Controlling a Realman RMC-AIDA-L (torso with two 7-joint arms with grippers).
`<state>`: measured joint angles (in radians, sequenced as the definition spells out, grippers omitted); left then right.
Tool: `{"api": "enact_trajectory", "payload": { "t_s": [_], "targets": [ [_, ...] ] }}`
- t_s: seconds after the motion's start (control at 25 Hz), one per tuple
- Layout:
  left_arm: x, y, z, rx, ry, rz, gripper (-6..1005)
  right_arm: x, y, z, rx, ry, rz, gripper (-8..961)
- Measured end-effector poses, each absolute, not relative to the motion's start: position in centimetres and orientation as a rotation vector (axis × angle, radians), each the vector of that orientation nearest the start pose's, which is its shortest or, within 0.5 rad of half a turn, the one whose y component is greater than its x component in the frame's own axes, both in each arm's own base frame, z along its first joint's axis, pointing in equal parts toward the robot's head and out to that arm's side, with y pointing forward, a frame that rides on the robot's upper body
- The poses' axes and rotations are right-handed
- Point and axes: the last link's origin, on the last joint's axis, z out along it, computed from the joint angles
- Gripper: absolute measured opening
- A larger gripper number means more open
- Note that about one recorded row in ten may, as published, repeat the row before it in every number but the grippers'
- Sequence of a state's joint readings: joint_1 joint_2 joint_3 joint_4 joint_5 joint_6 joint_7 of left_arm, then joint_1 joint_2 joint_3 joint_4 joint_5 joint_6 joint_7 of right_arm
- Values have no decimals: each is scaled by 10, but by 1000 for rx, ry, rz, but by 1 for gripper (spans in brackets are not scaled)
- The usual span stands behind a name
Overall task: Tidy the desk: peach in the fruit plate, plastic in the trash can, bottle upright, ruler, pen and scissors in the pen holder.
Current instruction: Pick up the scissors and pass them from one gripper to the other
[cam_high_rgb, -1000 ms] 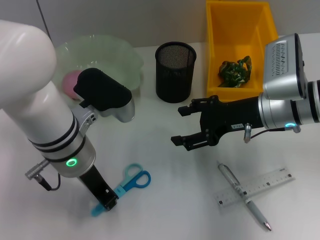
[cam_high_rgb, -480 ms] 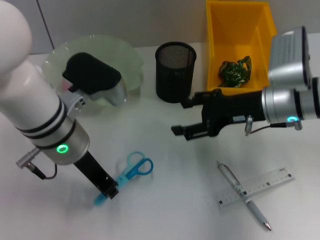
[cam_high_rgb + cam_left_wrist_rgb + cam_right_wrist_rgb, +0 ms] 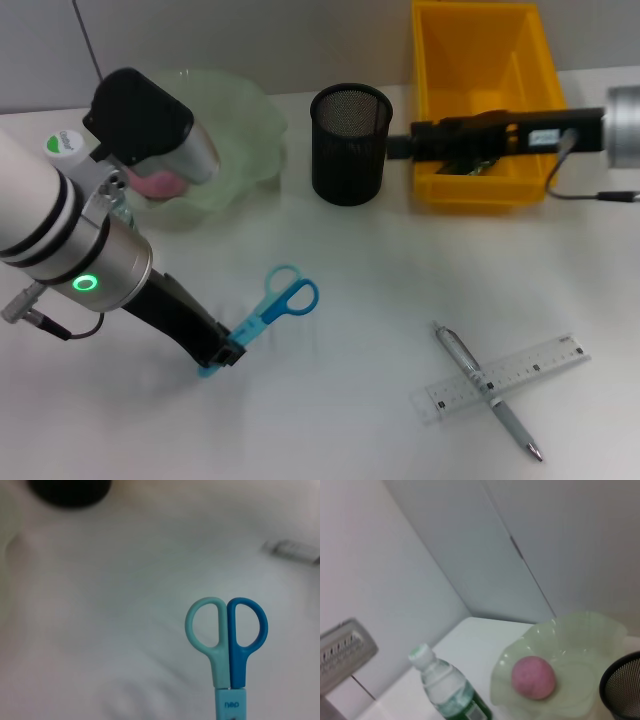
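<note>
The left gripper (image 3: pixel 222 352) is clamped on the blade end of the scissors (image 3: pixel 270 306), handles pointing up and away, tilted off the desk (image 3: pixel 350 400). The grip sits on the blade cover — if it slips or the scissors swing on the way to the pen holder (image 3: pixel 350 143), they could drop or catch the mesh rim instead of sliding in. The right gripper (image 3: pixel 420 140) is over the front of the yellow bin (image 3: pixel 480 60), just beside the holder; whether its fingers are spread I cannot tell. It could crowd the left arm's approach. The peach (image 3: pixel 534 677) lies in the green plate (image 3: pixel 600 635), the bottle (image 3: pixel 445 690) stands upright, and the pen (image 3: pixel 490 392) lies crossed over the ruler (image 3: pixel 510 377) — both not yet put away.
</note>
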<state>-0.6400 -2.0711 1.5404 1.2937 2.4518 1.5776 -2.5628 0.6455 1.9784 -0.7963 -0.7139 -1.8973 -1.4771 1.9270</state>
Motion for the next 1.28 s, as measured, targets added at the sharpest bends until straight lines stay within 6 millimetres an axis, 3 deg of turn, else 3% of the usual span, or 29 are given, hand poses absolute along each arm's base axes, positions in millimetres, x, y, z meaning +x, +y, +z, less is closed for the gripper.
{"api": "enact_trajectory", "payload": {
  "t_s": [0.16, 0.28, 0.56, 0.84, 1.28],
  "targets": [
    [-156, 329, -29, -2903, -753, 349, 202, 222, 387, 67, -2586, 1300, 757, 816],
    [-156, 328, -29, -2933, -705, 286, 203, 220, 387, 72, -2593, 1387, 725, 816],
    [-153, 328, -36, -2979, -514, 167, 202, 207, 383, 74, -2670, 1667, 469, 817],
    [-148, 326, -49, -2976, -418, 151, 203, 201, 381, 70, -2679, 1762, 349, 817],
    [-143, 327, -52, -2976, -404, 115, 203, 205, 377, 56, -2681, 1781, 248, 817]
  ]
}}
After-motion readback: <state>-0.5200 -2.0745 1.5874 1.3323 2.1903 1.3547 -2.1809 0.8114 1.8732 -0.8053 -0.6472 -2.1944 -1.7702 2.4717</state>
